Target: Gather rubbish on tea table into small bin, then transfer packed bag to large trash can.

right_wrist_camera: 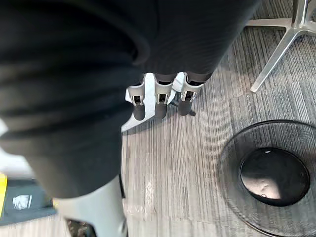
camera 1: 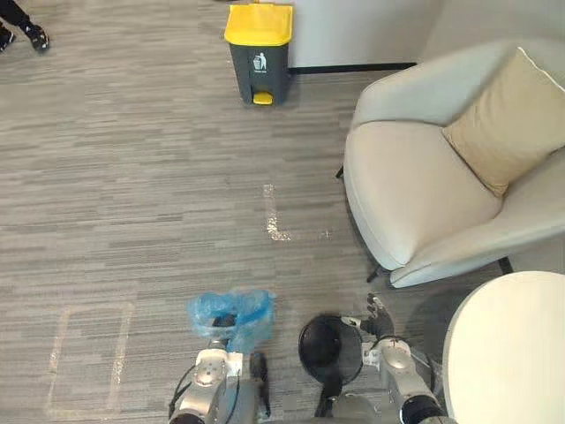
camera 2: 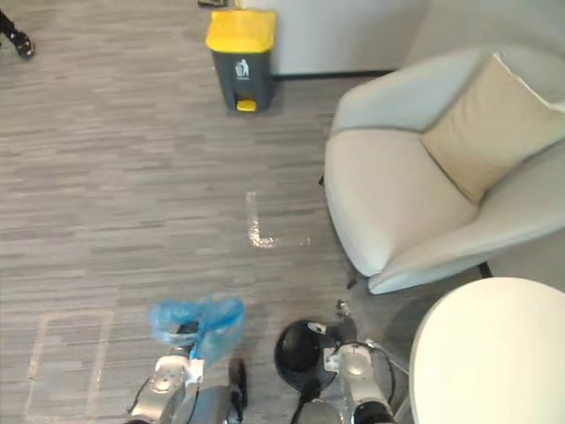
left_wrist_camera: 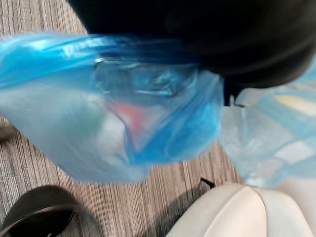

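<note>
One blue bag (camera 1: 231,314), lumpy with rubbish, seems to hang clear of the floor under the left hand (left_wrist_camera: 197,34), low in front of the robot. The plastic bunches round that hand, which grips the bag. With the bag out of the bin and carried, the gathering looks done and the transfer looks like the step in hand.

The bin (camera 1: 328,346), black mesh, stands bare and empty on the floor just right of the bag, near the table (camera 1: 512,353). The right hand (camera 1: 381,322) hovers by the bin's right side, its fingers (right_wrist_camera: 159,101) straight and relaxed and holding nothing, free perhaps for the lid.

The can (camera 1: 258,53), grey with its yellow lid down and a pedal in front, stands well apart at the floor's far edge by the wall. Reaching it likely calls for a walk over open floor, past the tape marks (camera 1: 274,216) and left of the chair (camera 1: 415,194) with its cushion (camera 1: 508,119). A person's shoe (camera 1: 35,35) shows at the far left corner.

The thin bag could snag or tear, and the lid must open before any drop
</note>
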{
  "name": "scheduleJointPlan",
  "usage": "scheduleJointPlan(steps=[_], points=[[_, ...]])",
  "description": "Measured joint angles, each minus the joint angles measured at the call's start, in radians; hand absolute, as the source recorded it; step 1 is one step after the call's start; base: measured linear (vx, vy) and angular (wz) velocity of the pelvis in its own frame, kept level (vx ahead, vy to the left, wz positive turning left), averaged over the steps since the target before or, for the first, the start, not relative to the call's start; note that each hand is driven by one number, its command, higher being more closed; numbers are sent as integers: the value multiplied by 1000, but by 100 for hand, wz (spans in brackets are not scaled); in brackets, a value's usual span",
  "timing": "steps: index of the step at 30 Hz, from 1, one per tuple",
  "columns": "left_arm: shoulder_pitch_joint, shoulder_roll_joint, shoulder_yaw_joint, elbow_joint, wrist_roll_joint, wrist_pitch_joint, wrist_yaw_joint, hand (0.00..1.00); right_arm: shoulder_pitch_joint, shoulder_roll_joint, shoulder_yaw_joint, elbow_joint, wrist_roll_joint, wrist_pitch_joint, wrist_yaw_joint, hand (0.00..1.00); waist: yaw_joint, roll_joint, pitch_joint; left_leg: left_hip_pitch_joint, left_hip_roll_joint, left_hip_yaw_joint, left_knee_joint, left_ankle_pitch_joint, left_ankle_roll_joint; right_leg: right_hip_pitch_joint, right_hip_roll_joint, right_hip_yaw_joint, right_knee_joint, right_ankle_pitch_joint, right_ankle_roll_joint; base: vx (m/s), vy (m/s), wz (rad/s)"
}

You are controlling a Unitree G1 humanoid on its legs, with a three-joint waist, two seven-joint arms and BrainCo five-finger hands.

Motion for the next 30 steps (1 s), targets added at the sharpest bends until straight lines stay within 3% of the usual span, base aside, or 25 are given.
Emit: scheduleJointPlan(steps=[2, 5, 6, 7, 9, 10, 11, 13, 14, 17, 19, 20, 21, 22, 23, 24, 26, 27, 30], points=[[-6, 26, -18, 7, 2, 0, -15, 100, 7, 25, -1, 1, 0, 6, 2, 0, -1, -12, -7, 5, -24, 10, -16, 4, 5, -3, -20, 12, -15, 33, 21, -25, 183, -8], [-2, 45, -23, 22, 20, 0, -21, 100, 7, 45, 4, 4, -1, 18, 4, 0, 1, -6, -2, -9, -47, 34, 18, -12, 29, -38, -51, 59, 26, 44, 33, -66, 137, -27], [-2, 48, -24, 23, 35, 0, -22, 100, 5, 45, 8, 4, -2, 21, 5, 0, 1, 3, 3, -19, -46, 39, 39, -36, 50, -66, -51, 86, 69, 37, 22, -136, 142, -21], [-1, 50, -28, 23, 53, 0, -31, 100, 14, 51, 12, 5, -4, 29, 13, 0, -1, 7, 12, -21, -45, 37, 57, -70, 43, -100, -45, 178, 139, 21, -8, -133, 133, -11], [16, 58, -35, 23, 55, 1, -40, 100, 40, 53, 20, 6, -11, 30, 16, 0, -5, 4, 10, -4, -45, 31, 52, -79, 49, -107, -15, 235, 189, -31, -30, -81, 36, 6], [21, 62, -33, 23, 63, 1, -40, 100, 48, 53, 36, 6, -13, 30, 19, 0, -9, -3, 5, -2, -45, 26, 39, -78, 48, -115, 44, 271, 206, -74, -16, -47, -80, 17], [21, 66, -32, 24, 71, 2, -41, 100, 57, 53, 45, 8, -17, 29, 23, 0, -12, -16, -3, -3, -50, 22, 18, -70, 36, -113, 102, 292, 174, -116, -33, -34, -106, 16], [19, 63, -32, 26, 72, 5, -42, 100, 59, 44, 42, 17, -19, 29, 24, 0, -14, -18, -6, -6, -60, 5, 6, -58, 21, -92, 119, 284, 122, -148, -67, 83, -169, 44], [8, 33, -46, 42, 72, 5, -54, 100, 107, 36, 0, 47, -17, 29, 23, 0, -20, -19, -22, 22, -65, -73, -52, 13, 30, -23, 132, 206, 52, -133, -53, 265, -222, 87], [18, 37, -48, 58, 72, 5, -60, 100, 104, 33, -1, 47, -17, 29, 23, 0, -16, -28, -33, 64, -69, -84, -82, 27, 32, 23, 142, 209, 36, -131, -53, 263, -130, 43], [37, 42, -54, 57, 72, 5, -61, 100, 98, 36, 0, 53, -17, 28, 24, 0, -12, -33, -50, 43, -69, -79, -29, 22, 27, 32, 136, 214, 34, -120, -63, 124, -25, 26], [25, 38, -53, 53, 72, 6, -63, 100, 80, 36, -1, 69, -16, 27, 23, 0, -13, -33, -46, -45, -58, -74, 161, -8, 19, 64, 132, 207, -3, -80, -63, 124, 37, 37], [34, 32, -52, 42, 72, 6, -66, 100, 69, 33, 2, 91, -18, 28, 23, 0, 0, -38, -42, -114, -31, -23, 325, -18, 18, 103, 129, 212, -30, -50, -61, 95, 43, 25], [41, 30, -51, 34, 71, 6, -67, 100, 71, 33, 4, 91, -18, 28, 23, 0, 8, -37, -43, -121, -10, 12, 365, -37, 24, 114, 130, 218, -30, -49, -62, 91, 62, -18], [60, 24, -43, 19, 71, 5, -67, 100, 78, 31, 8, 88, -18, 26, 23, 0, 24, -25, -47, -124, 50, 87, 402, -63, 52, 135, 143, 223, -29, -49, -61, 70, 54, -33], [72, 12, -39, 16, 71, 5, -68, 100, 85, 27, 7, 78, -20, 25, 22, 0, 31, 11, -63, -127, 114, 117, 366, -41, 62, 145, 171, 222, -20, -55, -54, 118, 101, -17], [70, 13, -19, 13, 70, 5, -67, 100, 78, 27, 0, 79, -21, 28, 20, 0, 28, 7, -74, -69, 68, 112, 248, -37, 64, 137, 149, 218, -12, -64, -42, 98, 102, 15], [61, 19, -13, 0, 70, 4, -65, 100, 80, 32, 0, 80, -21, 29, 19, 0, 26, 2, -77, -43, 43, 106, 152, -19, 47, 120, 141, 211, -9, -64, -41, 49, 91, 28], [40, 26, -14, -5, 69, 4, -59, 100, 74, 33, -1, 86, -23, 39, 17, 0, 26, -1, -76, -29, 1, 81, 33, 43, 48, 97, 124, 186, -11, -62, -38, -19, 57, 37]])
